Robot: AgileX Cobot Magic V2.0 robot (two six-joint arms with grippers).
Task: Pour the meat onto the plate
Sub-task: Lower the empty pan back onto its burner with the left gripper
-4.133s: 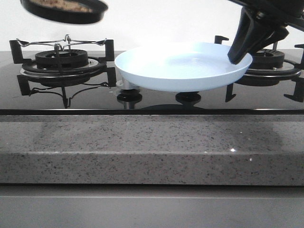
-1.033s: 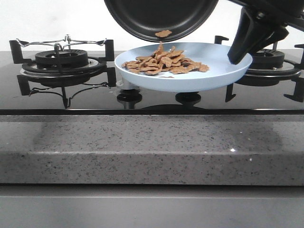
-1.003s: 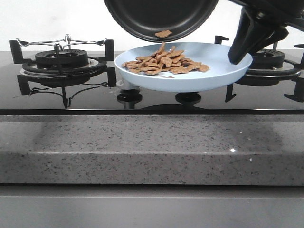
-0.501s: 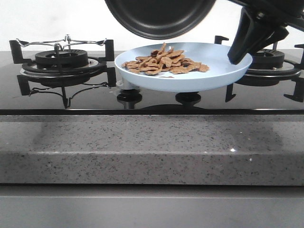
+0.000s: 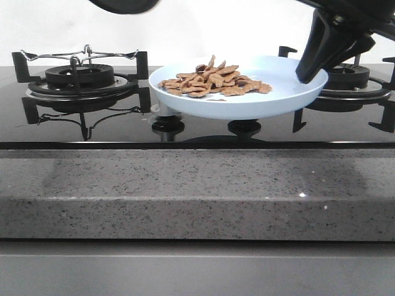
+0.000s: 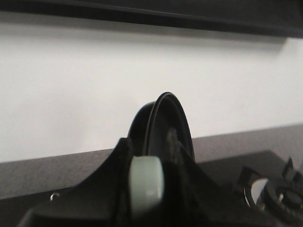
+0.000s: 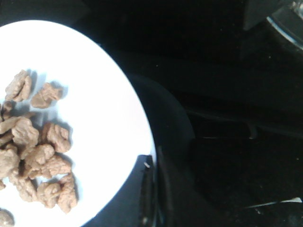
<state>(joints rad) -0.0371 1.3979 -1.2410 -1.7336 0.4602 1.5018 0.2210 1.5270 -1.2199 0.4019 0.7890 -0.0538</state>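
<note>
It was a kitchen: a black glass gas hob (image 5: 123, 126) with iron pan supports over the left burner (image 5: 80, 77) and right burner (image 5: 352, 80) sat in a speckled grey stone tabletop (image 5: 197, 191), against a plain white wall (image 5: 203, 31).

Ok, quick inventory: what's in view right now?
meat: one heap, reddish-brown, on the plate's left half
plate: one, pale blue, held over the hob between the burners
frying pan: one, black, at the front view's top edge, above the left burner
burners: two, black, left and right on the hob
countertop: one, grey speckled, in front
left pincer: black, shut on the pan
right pincer: black, shut on the plate's right rim
</note>
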